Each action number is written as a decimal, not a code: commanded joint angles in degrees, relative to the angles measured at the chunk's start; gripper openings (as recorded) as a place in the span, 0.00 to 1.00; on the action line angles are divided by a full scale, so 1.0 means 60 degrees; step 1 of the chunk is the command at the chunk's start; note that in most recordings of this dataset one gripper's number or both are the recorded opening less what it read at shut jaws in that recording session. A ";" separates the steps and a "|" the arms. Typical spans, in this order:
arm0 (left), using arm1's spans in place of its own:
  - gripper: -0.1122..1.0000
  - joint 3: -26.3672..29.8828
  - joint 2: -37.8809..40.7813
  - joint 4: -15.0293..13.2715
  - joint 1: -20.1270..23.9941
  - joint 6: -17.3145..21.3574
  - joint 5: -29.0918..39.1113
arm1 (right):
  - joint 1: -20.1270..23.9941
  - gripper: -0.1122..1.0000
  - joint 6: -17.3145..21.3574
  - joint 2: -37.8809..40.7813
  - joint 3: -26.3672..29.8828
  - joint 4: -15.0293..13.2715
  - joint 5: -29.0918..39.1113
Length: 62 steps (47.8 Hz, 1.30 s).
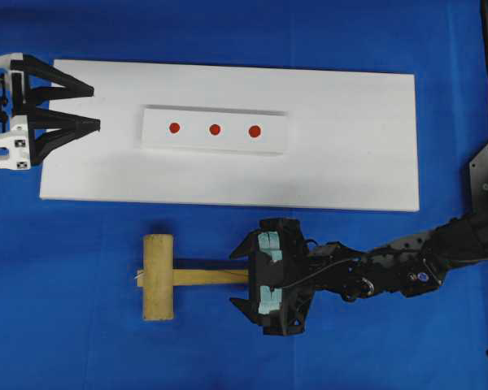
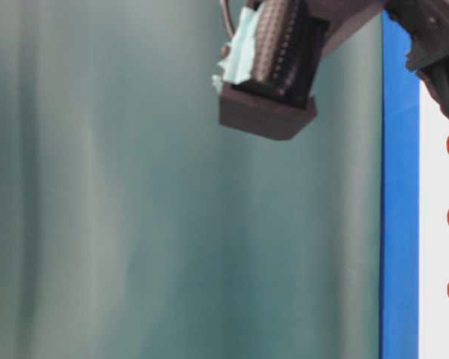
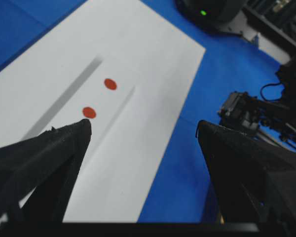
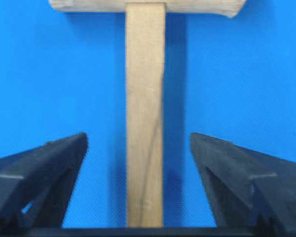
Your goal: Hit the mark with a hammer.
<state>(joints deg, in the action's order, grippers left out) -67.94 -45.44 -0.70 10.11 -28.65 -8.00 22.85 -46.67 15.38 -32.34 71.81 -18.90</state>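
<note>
My left gripper [image 1: 96,106] is hovering spread wide at the left end of the white board [image 1: 350,175], holding nothing. Rightwards, the small white plate [image 1: 214,146] is carrying three red marks [image 1: 215,129]. The hammer [image 1: 158,277] is lying on the blue worktop [image 1: 65,325] below the board. My right gripper [image 1: 241,280] is straddling its handle with jaws apart, not clamping it.

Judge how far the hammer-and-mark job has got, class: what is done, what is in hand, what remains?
Done: little that shows. The hammer lies flat on the blue cloth, below the white board. In hand: the right gripper sits with open jaws either side of the handle, not gripping it. Left: close, lift and strike one of the red marks. The left gripper waits open at the board's end.
</note>
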 commanded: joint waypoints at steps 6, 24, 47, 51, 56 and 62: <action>0.88 0.0088 -0.0073 -0.0015 -0.0044 0.0029 -0.0029 | 0.0029 0.82 -0.0029 -0.0586 0.0059 -0.0015 -0.0015; 0.88 0.0117 -0.0571 -0.0015 -0.0044 0.0044 0.0747 | -0.0205 0.82 -0.0542 -0.2695 -0.0308 -0.0015 0.0000; 0.88 0.0103 -0.1714 -0.0015 -0.0029 0.0088 0.1611 | -0.2314 0.82 -0.1055 -0.3838 -0.0952 -0.0015 0.0557; 0.88 0.0103 -0.1758 0.0000 -0.0044 0.0146 0.1611 | -0.2856 0.82 -0.1289 -0.4160 -0.1157 -0.0029 0.0762; 0.88 0.0103 -0.1787 0.0015 -0.0029 0.0161 0.1611 | -0.3516 0.82 -0.1494 -0.4585 -0.1494 -0.0029 0.1025; 0.88 0.0103 -0.1831 0.0015 -0.0044 0.0176 0.1611 | -0.4087 0.82 -0.1597 -0.5039 -0.1875 -0.0059 0.1172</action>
<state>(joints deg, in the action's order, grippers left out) -67.85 -56.60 -0.70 9.93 -27.86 1.85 -0.09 -56.16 -12.30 -43.33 71.72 -12.13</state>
